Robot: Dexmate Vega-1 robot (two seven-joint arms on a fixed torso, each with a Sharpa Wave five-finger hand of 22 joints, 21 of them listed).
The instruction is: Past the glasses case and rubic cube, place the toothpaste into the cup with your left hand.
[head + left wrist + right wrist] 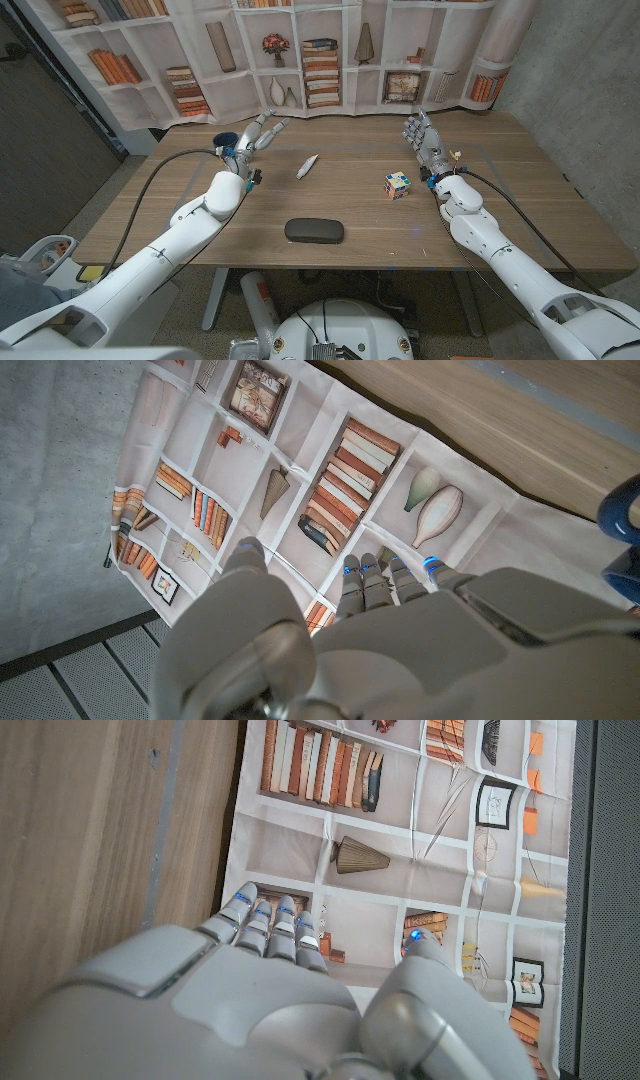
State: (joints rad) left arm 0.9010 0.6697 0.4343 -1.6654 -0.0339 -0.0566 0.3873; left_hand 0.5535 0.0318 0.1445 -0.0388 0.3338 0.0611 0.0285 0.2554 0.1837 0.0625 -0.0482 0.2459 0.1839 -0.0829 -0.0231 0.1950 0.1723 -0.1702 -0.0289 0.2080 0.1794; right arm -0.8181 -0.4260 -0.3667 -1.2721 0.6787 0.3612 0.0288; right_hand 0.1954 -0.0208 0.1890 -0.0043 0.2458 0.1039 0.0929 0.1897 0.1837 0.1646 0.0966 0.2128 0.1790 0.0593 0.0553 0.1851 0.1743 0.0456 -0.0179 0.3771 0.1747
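**Left hand raised beside the cup; toothpaste lying free on the surface**

The left arm was extended from the near left corner toward the far left part of the wooden surface (pixel 470 215). The left hand (pixel 258 132) was seen raised there with its fingers spread apart and stretched toward the bookshelf backdrop (pixel 330 50); nothing was held in it. The right hand (pixel 423 135) was positioned at the far right, fingers apart and pointing toward the backdrop, likewise holding nothing.

Bare surface was visible between the two arms. The far edge of the surface was met by the backdrop, and the left hand was close to that edge.

The blue cup (pixel 225 141) was located just beside the left hand, on its outer side, partly hidden by the wrist. The toothpaste (pixel 307 166) was lying on the surface to the right of the left hand, apart from it and outside the cup. The black glasses case (pixel 314 231) was located nearer the front edge, at the middle. The rubic cube (pixel 398 185) was placed between the toothpaste and the right arm.
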